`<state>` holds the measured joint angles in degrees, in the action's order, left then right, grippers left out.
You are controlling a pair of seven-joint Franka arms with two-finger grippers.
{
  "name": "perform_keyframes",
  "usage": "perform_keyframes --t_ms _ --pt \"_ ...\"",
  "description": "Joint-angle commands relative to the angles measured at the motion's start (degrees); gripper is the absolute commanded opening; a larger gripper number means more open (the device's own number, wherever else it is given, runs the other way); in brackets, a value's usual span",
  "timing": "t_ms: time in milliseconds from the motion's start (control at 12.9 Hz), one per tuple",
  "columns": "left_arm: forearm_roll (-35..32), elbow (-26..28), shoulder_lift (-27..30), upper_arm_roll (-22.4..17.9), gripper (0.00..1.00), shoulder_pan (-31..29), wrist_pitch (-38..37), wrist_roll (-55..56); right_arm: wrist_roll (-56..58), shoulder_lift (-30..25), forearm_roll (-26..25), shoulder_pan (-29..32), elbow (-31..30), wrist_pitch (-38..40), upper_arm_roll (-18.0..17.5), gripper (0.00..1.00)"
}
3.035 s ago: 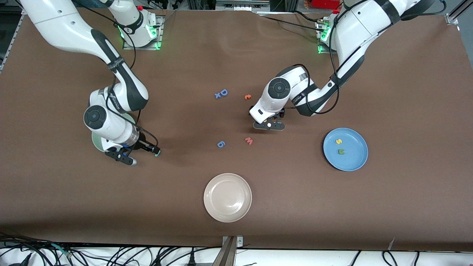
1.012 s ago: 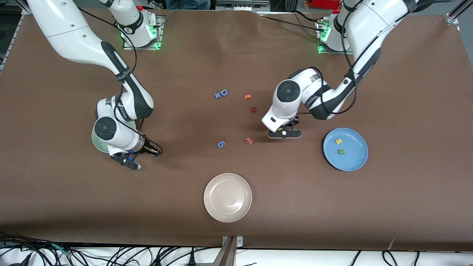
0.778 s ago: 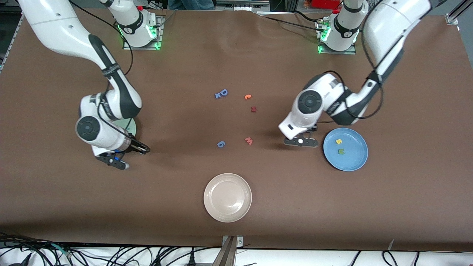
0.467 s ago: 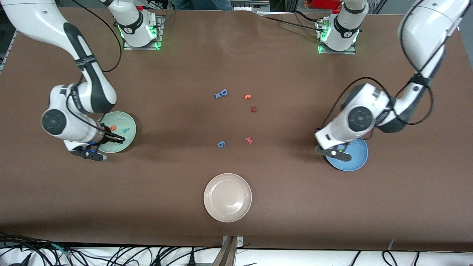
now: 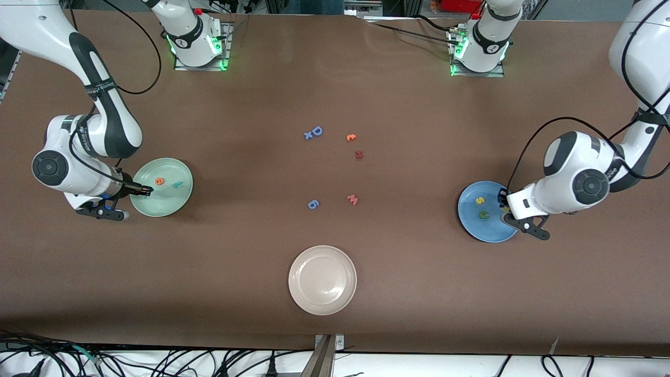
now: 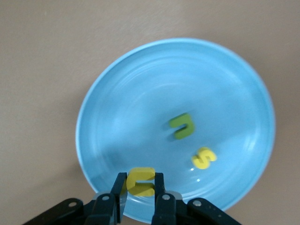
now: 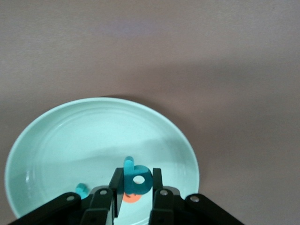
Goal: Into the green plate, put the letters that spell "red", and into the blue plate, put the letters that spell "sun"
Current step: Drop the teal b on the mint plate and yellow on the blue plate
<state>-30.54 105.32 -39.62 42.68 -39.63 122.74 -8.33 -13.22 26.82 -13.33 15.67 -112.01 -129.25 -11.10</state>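
Note:
The green plate (image 5: 163, 203) lies at the right arm's end of the table and holds the orange "e" (image 5: 159, 181) and the thin teal "r" (image 5: 178, 184). Over its rim my right gripper (image 5: 147, 192) is shut on the teal "d" (image 7: 137, 179), with the plate (image 7: 70, 140) below it. The blue plate (image 5: 487, 230) lies at the left arm's end and holds the yellow "s" (image 5: 479, 200) and the olive arch (image 5: 484, 214). My left gripper (image 6: 140, 187) is shut on the yellow arch (image 6: 140, 180) over that plate's (image 6: 140, 103) edge.
A beige plate (image 5: 322, 280) lies nearest the front camera at mid-table. Loose in the middle are a blue "D" (image 5: 316, 131), an orange letter (image 5: 351, 137), a dark red letter (image 5: 359, 154), a pink "w" (image 5: 353, 199) and a blue "6" (image 5: 313, 204).
Both arms swung outward from the middle of the table. The right gripper carried the teal "d" over the green plate; the left carried the yellow arch over the blue plate.

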Motion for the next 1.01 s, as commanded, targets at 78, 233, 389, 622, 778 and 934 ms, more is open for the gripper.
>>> perform_keyframes --t_ms 78,233,389,622,778,934 --pt "-1.9 0.4 -0.9 0.0 0.09 1.0 1.6 -0.5 -0.3 -0.8 -0.3 0.1 -0.9 -0.8 -0.1 0.76" --pt "-1.9 0.8 -0.8 0.1 0.97 1.0 1.5 -0.3 -0.2 -1.5 -0.1 -0.1 -0.9 -0.7 -0.1 1.0" --pt "-1.8 1.0 -0.2 0.4 1.0 1.2 1.3 -0.1 -1.2 -2.4 0.5 -0.8 -0.9 -0.7 -0.3 1.0" --pt "-0.9 1.0 2.7 2.6 1.0 0.9 -0.9 0.6 -10.9 -4.6 1.0 -3.7 -1.0 1.6 -2.2 1.0" --pt "-0.8 0.2 5.1 6.3 1.0 0.6 -4.2 5.3 -18.9 -5.6 1.0 -4.2 -1.6 2.9 -6.5 1.0" --pt "0.2 -0.6 6.9 8.9 1.0 0.6 -8.1 9.5 -22.2 -7.6 1.2 -6.4 -1.6 4.2 -7.7 1.0"
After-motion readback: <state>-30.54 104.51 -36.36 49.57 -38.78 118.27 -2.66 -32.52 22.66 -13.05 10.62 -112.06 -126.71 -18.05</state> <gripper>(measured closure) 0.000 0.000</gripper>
